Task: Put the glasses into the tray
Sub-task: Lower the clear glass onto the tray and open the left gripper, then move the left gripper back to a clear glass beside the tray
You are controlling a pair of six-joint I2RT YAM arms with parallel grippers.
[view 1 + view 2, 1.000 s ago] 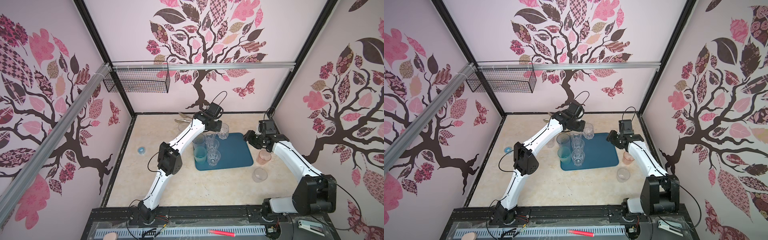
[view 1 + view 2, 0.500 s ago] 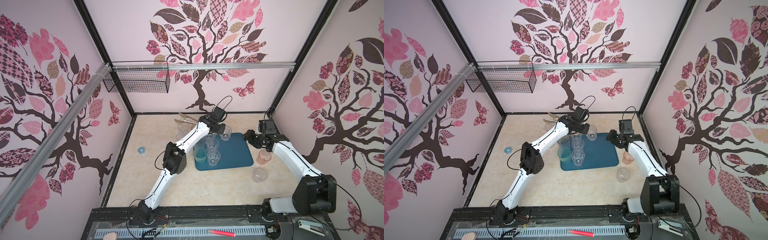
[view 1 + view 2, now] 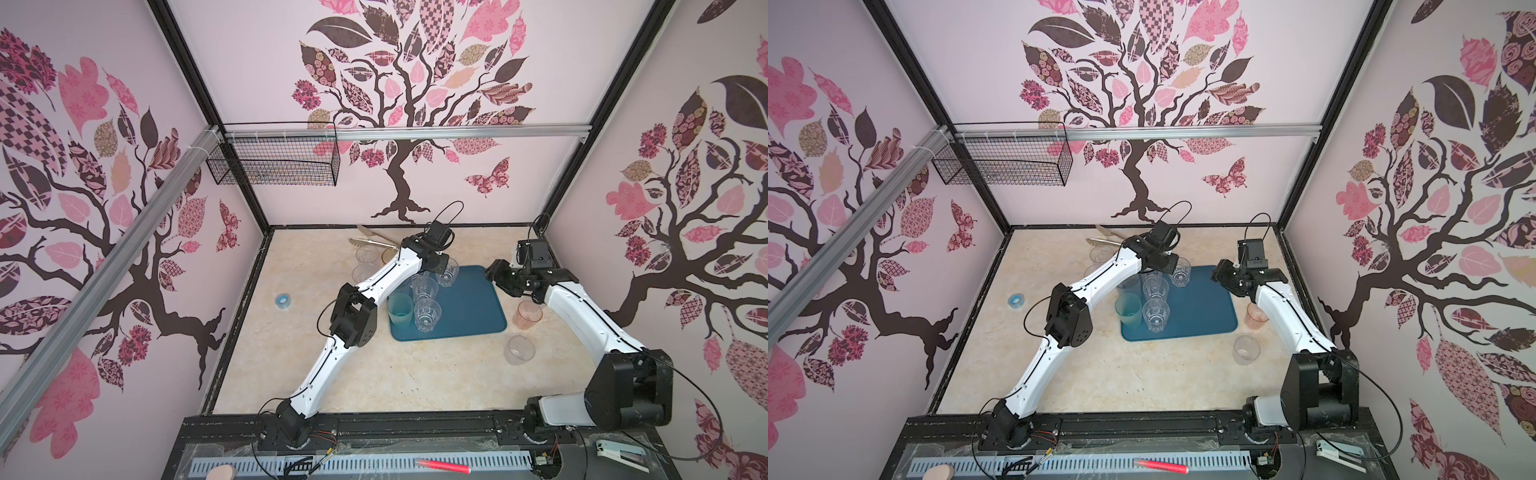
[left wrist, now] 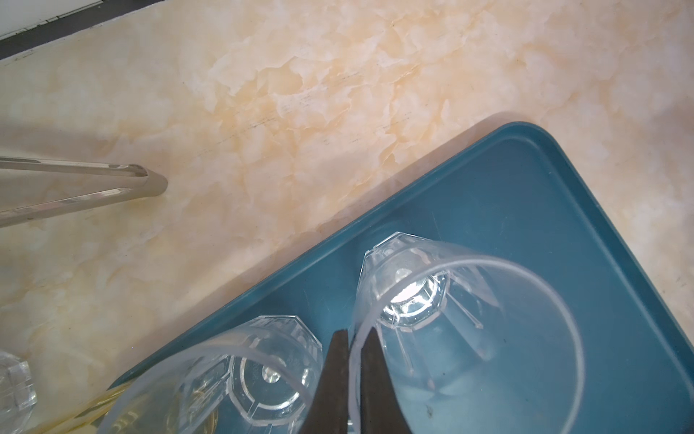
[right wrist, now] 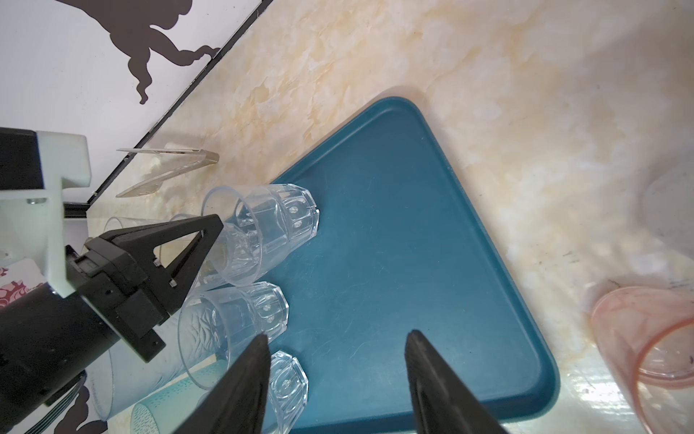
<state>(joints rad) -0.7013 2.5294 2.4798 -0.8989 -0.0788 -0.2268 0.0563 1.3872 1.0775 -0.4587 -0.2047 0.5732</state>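
1. The left gripper (image 4: 355,335) is clamped tight on the rim of a clear faceted glass (image 4: 443,312), with one dark jaw inside the wall and the other outside
2. This held glass is upright at about the middle of the tray's far edge. I cannot tell whether its base touches the tray floor. Both top views show it (image 3: 1180,272) at the end of the left arm (image 3: 448,274)
3. Just beside it, a second faceted glass (image 4: 263,375) stands upright on the tray. Nearer the robot in the same row is a third faceted glass (image 3: 427,315)
4. A teal glass (image 3: 401,309) stands at the tray's left edge, touching or nearly touching the third faceted glass
5. The right gripper (image 5: 338,340) has its jaws apart with nothing between them. In both top views it hangs above the tray's far right corner (image 3: 496,277) (image 3: 1222,272)
6. The right half of the dark teal tray (image 3: 478,307) is bare
7. On the marble table (image 3: 374,374), right of the tray, a pink glass (image 3: 528,315) stands upright. A plain clear glass (image 3: 519,350) stands nearer the robot, apart from the pink one
8. Left of the tray, partly behind the left arm, two more clear glasses (image 3: 365,255) stand on the table
9. The metal tongs (image 3: 374,240) lie by the back wall
10. A blue tape roll (image 3: 283,299) sits well apart on the left
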